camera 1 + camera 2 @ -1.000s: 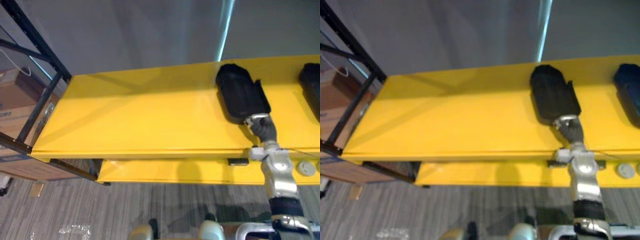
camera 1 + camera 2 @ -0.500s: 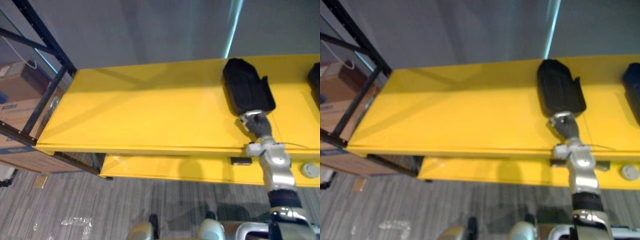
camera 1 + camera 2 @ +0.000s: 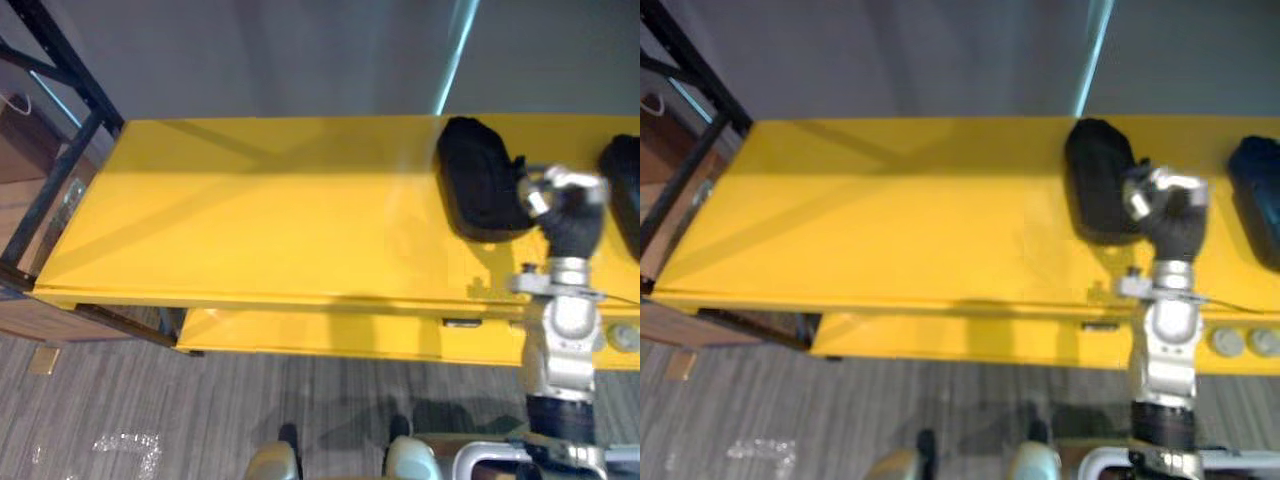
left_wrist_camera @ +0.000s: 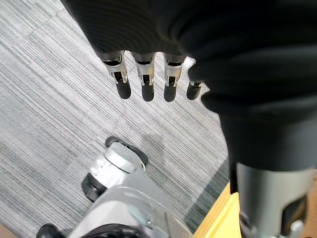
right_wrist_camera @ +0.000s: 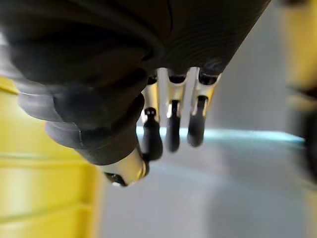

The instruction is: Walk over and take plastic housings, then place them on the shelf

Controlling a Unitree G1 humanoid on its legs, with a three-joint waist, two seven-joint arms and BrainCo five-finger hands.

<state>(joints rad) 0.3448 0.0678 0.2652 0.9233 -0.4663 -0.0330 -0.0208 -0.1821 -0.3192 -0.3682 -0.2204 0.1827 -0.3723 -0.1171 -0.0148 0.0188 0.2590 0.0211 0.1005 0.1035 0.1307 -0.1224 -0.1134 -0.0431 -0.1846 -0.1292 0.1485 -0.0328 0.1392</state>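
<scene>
Plastic housing, black, lies flat on the broad yellow shelf, toward its right part. A second black housing lies further right, apart from the first. Between the two, the right hand hovers just beside the first housing's right edge, its fingers loosely extended and holding nothing. The left hand hangs over the grey carpet floor, fingers straight and empty.
</scene>
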